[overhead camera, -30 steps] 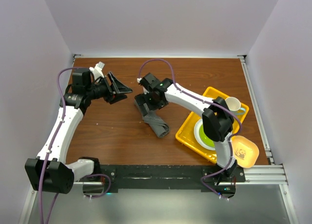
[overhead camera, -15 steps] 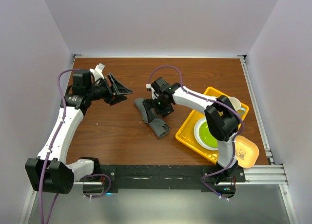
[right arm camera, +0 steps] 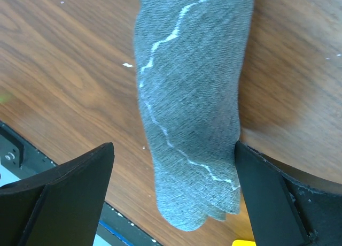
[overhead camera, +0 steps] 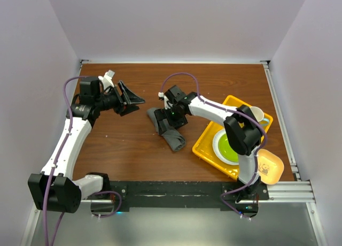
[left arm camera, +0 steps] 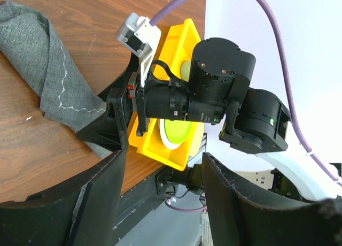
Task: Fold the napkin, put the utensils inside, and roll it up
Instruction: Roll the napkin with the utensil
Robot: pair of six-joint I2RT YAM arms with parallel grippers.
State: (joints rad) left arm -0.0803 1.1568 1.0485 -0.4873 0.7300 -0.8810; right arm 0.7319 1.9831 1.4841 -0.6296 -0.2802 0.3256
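Note:
The napkin is a dark grey rolled bundle lying on the wooden table at mid centre. It fills the right wrist view and shows in the left wrist view, with its pale stitched line visible. My right gripper is open and low over the roll, with one finger on each side. The right finger is at the cloth's edge. My left gripper is open and empty, held above the table to the left of the napkin. No utensils show in any view.
A yellow tray sits at the right with a white-rimmed green plate in it and a white mug at its far corner. A yellow bowl stands near the right arm's base. The tray also shows in the left wrist view.
My right gripper has moved slightly nearer along the napkin, uncovering the roll's far end, then held nearly still. The left arm has not moved.

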